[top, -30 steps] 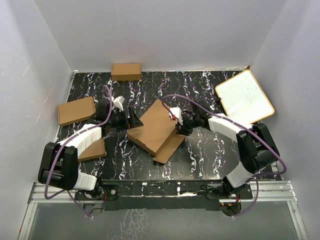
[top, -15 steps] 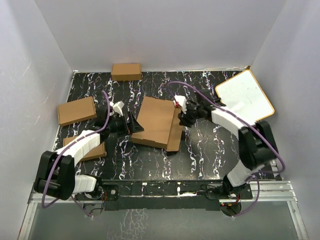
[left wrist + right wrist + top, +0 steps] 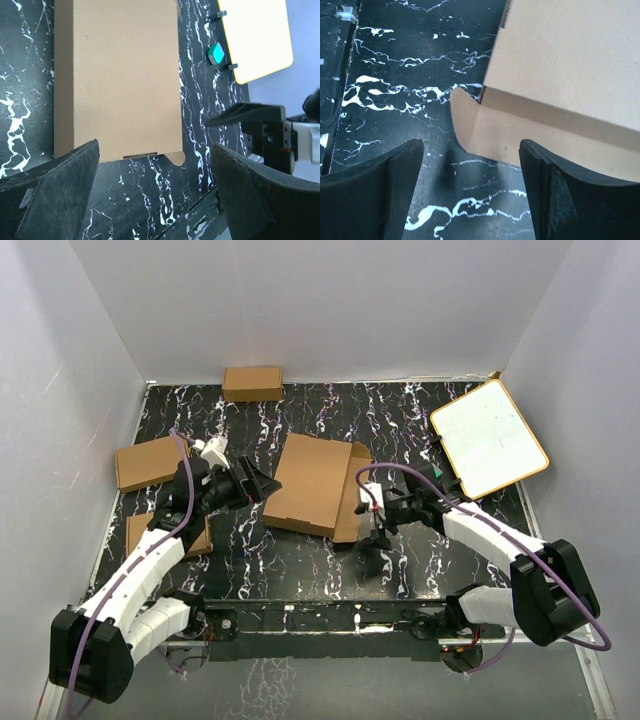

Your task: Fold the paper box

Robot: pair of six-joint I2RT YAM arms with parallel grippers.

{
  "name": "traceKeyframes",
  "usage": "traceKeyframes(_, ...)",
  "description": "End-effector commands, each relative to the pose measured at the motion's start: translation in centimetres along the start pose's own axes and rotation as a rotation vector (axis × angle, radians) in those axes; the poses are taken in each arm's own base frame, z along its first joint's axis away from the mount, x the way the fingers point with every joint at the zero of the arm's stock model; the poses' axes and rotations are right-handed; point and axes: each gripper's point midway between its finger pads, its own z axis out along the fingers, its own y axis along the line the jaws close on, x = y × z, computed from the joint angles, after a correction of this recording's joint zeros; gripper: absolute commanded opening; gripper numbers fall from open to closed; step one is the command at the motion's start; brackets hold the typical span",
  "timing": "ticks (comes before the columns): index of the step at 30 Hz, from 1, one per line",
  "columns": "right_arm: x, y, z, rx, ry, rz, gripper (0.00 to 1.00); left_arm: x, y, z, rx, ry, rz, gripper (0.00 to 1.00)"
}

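Black marbled table (image 3: 420,420) with paper box (image 3: 312,483) almost closed; left gripper (image 3: 266,483) and right gripper (image 3: 378,525) wide, empty.
Press lid flat, tuck loose flap (image 3: 485,127) in squarely.

Robot lab test cell — white partition walls (image 3: 320,300), black marbled table (image 3: 400,410).

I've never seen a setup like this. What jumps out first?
The paper box, a broad brown cardboard piece, lies in the middle of the black white-veined table, between the left arm and right arm, both white with purple cables. A bright white board with a tan rim sits at the far right.
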Motion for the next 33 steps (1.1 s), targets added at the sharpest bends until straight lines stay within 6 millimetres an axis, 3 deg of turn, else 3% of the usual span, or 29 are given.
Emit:
traceKeyframes(1, -1.9, -1.0, 2.0, 0.036, -0.041, -0.152, 0.78, -0.2, 1.5, 0.6, -0.084, -0.021, -0.014, 0.91)
traceKeyframes(6, -1.2, -1.2, 3.5, 0.068, 0.013, -0.178, 0.68, 0.4, 3.0, 2.2, -0.159, 0.002, 0.024, 0.90)
traceKeyframes(12, 0.0, 0.4, 5.1, 0.008, 0.060, -0.241, 0.61, 1.2, 4.0, 3.5, -0.193, 0.023, 0.043, 0.85)
traceKeyframes(16, 0.4, 1.0, 5.7, -0.013, 0.078, -0.267, 0.51, 2.1, 4.6, 4.2, -0.198, 0.052, 0.040, 0.82)
traceKeyframes(28, -0.3, 1.9, 5.9, -0.051, 0.050, -0.262, 0.24, 3.1, 5.3, 5.2, -0.201, 0.071, 0.042, 0.79)
traceKeyframes(33, -0.2, 1.1, 5.8, -0.015, 0.066, -0.239, 0.14, 3.7, 5.9, 5.4, -0.211, 0.084, 0.045, 0.78)
